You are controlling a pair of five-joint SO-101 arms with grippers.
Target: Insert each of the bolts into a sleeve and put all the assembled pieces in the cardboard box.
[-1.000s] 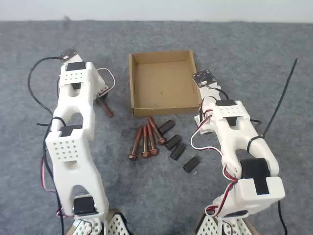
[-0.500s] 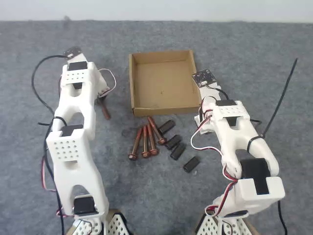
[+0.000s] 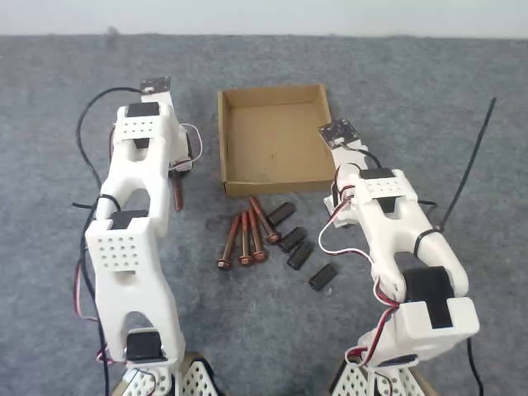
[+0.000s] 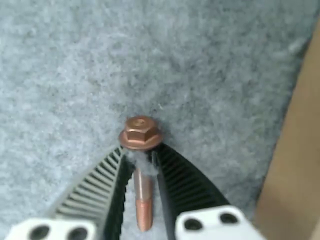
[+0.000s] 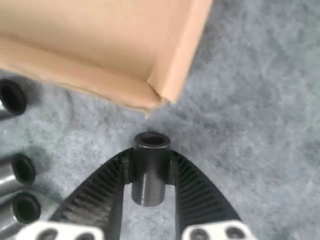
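Observation:
My left gripper point(image 4: 140, 152) is shut on a copper bolt point(image 4: 141, 133), gripped just below its hex head and held over the carpet. In the high view that bolt point(image 3: 177, 195) hangs under the left arm, left of the cardboard box point(image 3: 224, 136). My right gripper point(image 5: 150, 156) is shut on a black sleeve point(image 5: 149, 172), bore facing up, just off the box corner point(image 5: 167, 85). Between the arms, several loose bolts point(image 3: 245, 238) and several black sleeves point(image 3: 294, 246) lie on the carpet in front of the box.
The box's cardboard wall point(image 4: 295, 150) stands close beside the held bolt. Three loose sleeves point(image 5: 22, 170) lie near the right gripper. A black cable point(image 3: 470, 169) runs along the right side. Grey carpet covers the table.
The left arm has swung right toward the box, and its gripper has closed on the bolt. The right arm has shifted slightly left, still holding the sleeve.

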